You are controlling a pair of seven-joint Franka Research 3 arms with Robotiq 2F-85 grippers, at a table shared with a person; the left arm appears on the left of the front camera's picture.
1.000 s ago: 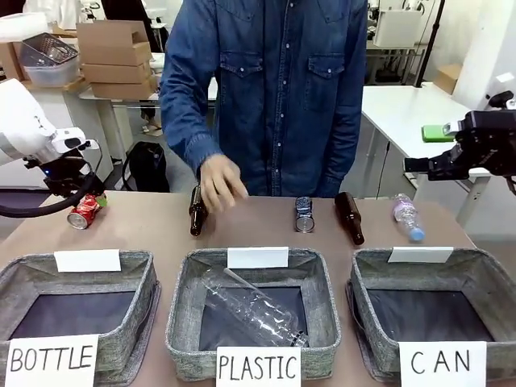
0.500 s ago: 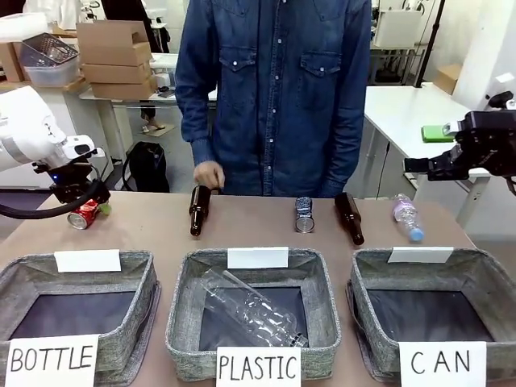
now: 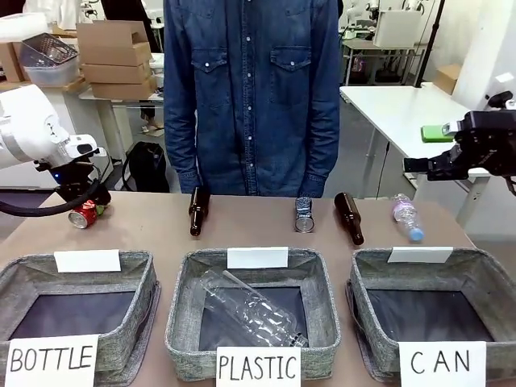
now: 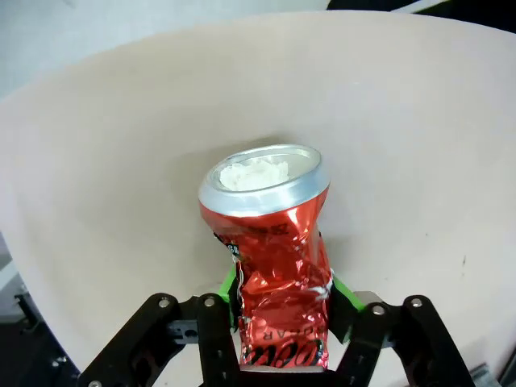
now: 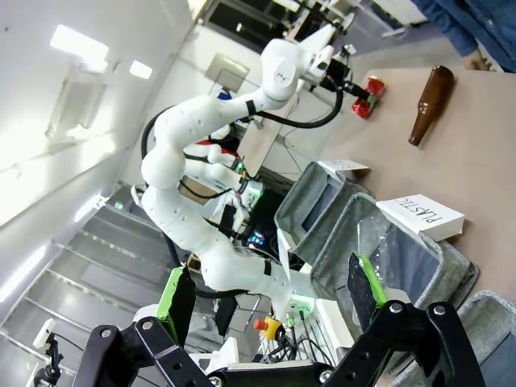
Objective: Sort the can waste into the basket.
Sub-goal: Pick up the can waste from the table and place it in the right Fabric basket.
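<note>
Near edge of the table: three baskets are set in a row, with the CAN basket at the near right corner. A clear bottle lies in the PLASTIC basket.

Far edge: the silver can is placed between two brown bottles, nearer the right one.

Far left corner: the red can is clamped by the left gripper. The green pads are seen on its crumpled sides in the left wrist view and one is also seen in the front view.

The right gripper is held wide apart beyond the right edge.

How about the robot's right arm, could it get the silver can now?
Probably yes: the right gripper is open and empty, and the silver can stands uncovered, though a brown bottle lies close beside it.
</note>
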